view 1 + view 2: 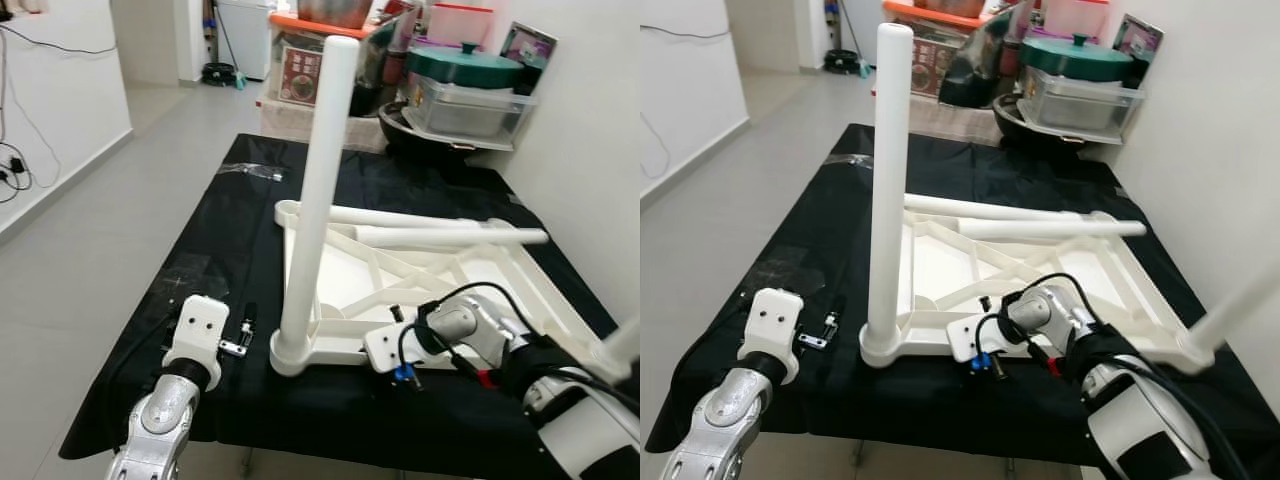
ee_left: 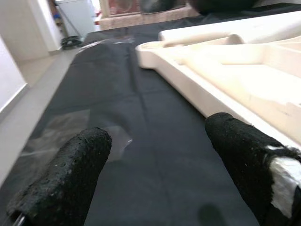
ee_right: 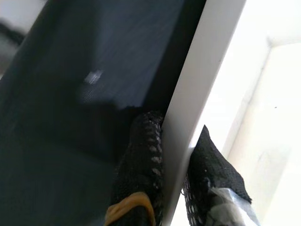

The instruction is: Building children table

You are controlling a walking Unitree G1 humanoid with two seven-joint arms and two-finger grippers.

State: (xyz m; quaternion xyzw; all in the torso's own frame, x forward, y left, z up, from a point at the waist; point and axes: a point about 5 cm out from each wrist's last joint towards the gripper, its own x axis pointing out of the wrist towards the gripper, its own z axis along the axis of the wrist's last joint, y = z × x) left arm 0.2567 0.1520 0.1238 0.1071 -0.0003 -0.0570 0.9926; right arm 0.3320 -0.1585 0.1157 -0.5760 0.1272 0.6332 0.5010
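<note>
An upside-down white children's table top (image 1: 500,275) lies on a black cloth (image 1: 240,210). One white leg (image 1: 315,190) stands upright in its near left corner; another leg (image 1: 1230,310) stands at the near right corner. Two loose legs (image 1: 440,236) lie across the frame's far side. My right gripper (image 3: 176,155) is shut on the frame's near rim (image 3: 207,80), one finger on each side. My left gripper (image 2: 157,155) hovers open over the cloth, left of the frame, with nothing between its fingers (image 2: 70,174).
Clear plastic wrap (image 1: 255,172) lies at the cloth's far left. Storage boxes, a green lidded pot (image 1: 465,65) and a dark wok (image 1: 420,135) crowd a cloth-covered stand beyond the cloth. A white wall (image 1: 590,150) runs along the right; tiled floor (image 1: 110,230) opens to the left.
</note>
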